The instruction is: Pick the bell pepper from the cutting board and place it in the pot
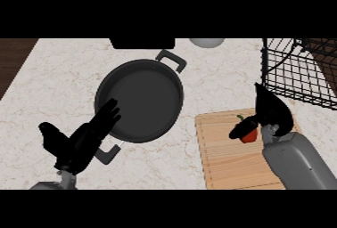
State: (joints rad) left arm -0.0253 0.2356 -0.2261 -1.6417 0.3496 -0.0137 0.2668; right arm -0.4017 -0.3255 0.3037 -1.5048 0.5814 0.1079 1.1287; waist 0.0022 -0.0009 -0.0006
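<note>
- While the marble-patterned counter [59,89] fills most of the head view, a wooden cutting board [223,164] lies at its lower right, its long side running away from the robot.
- Against the board's upper part shows the bell pepper [248,135], red with a small green stem showing at its top left.
- Over the pepper comes the right hand [271,111], at the end of a grey forearm [299,162] that rises from the lower right edge.
- Its fingers point up and away, while its thumb [241,129] curls down over the pepper's left side; the pepper is not yet gripped and is partly hidden by them.
- Whether the pepper rests on the board or is raised off it cannot be told.
- Left of the board, well apart from the pepper, stands the black pot [139,100], round and shallow, with one handle at its upper right and another at its lower left.
- Nothing lies inside the pot.
- At the lower left, the left hand [82,144] shows with straight fingers spread, holding nothing; its fingertips overlap the pot's lower left rim.
- At the upper right stands a black wire rack [293,73].
- Along the top edge a dark object [141,43] and a pale round object [208,42] are cut off.
</note>
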